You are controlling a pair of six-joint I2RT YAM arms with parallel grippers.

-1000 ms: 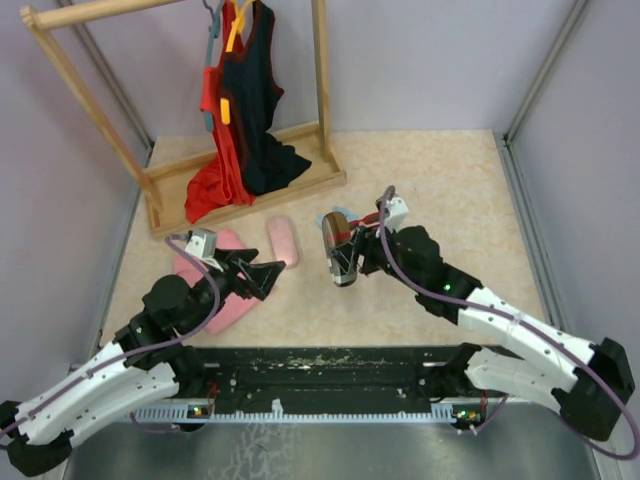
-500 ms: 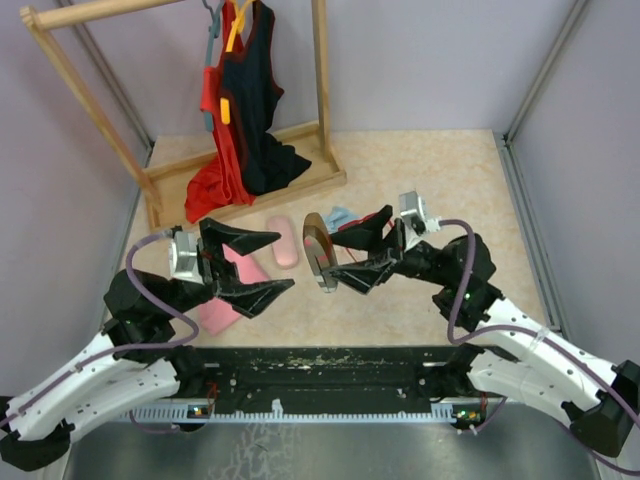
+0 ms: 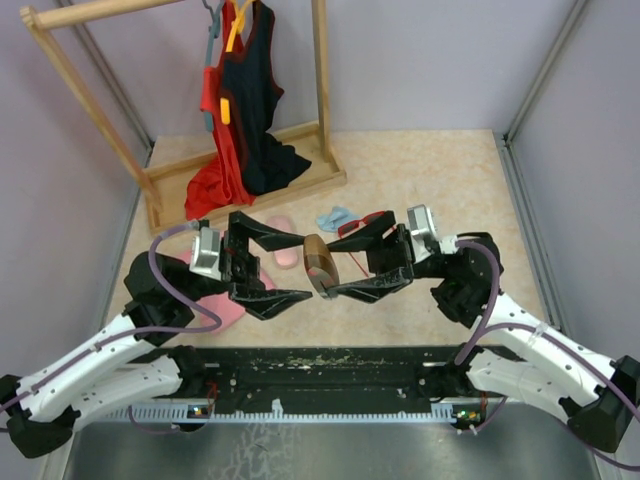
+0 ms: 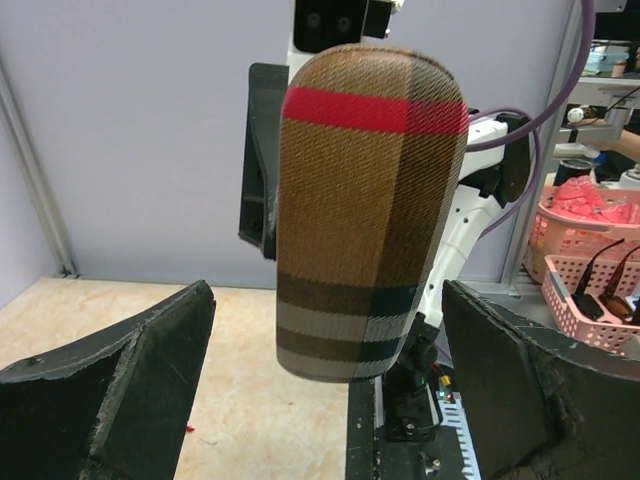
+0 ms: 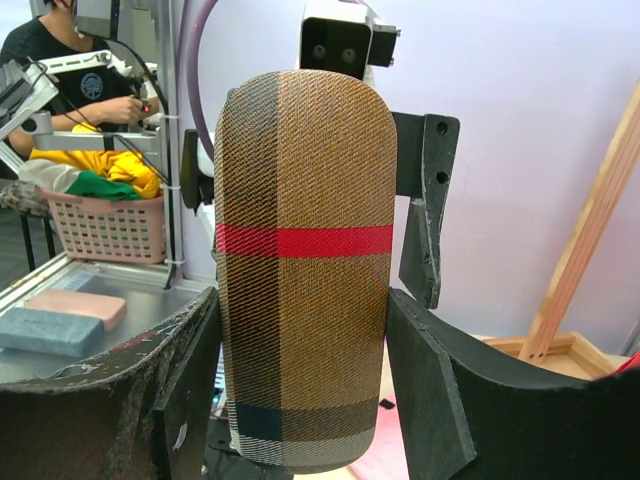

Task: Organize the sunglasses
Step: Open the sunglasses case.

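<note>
Top view: the right gripper (image 3: 338,262) holds a brown plaid case (image 3: 320,266) clear of the surface (image 3: 440,170), one finger on each long side. The left gripper (image 3: 303,266) faces it from the other side, spread to its widest, its fingers bracketing the case.

Left wrist view: bare gaps show between the case and both left fingers, so there is no contact. The red stripe sits near the case's top.

Right wrist view: the case fills the span between the right fingers and touches both. The red stripe crosses it at mid-height.

Only the top view shows the red-framed sunglasses (image 3: 361,222). They lie on the surface behind the right gripper, just beside a light blue cloth (image 3: 334,217), partly hidden by a finger. A pink case (image 3: 285,257) lies beneath the left gripper.
</note>
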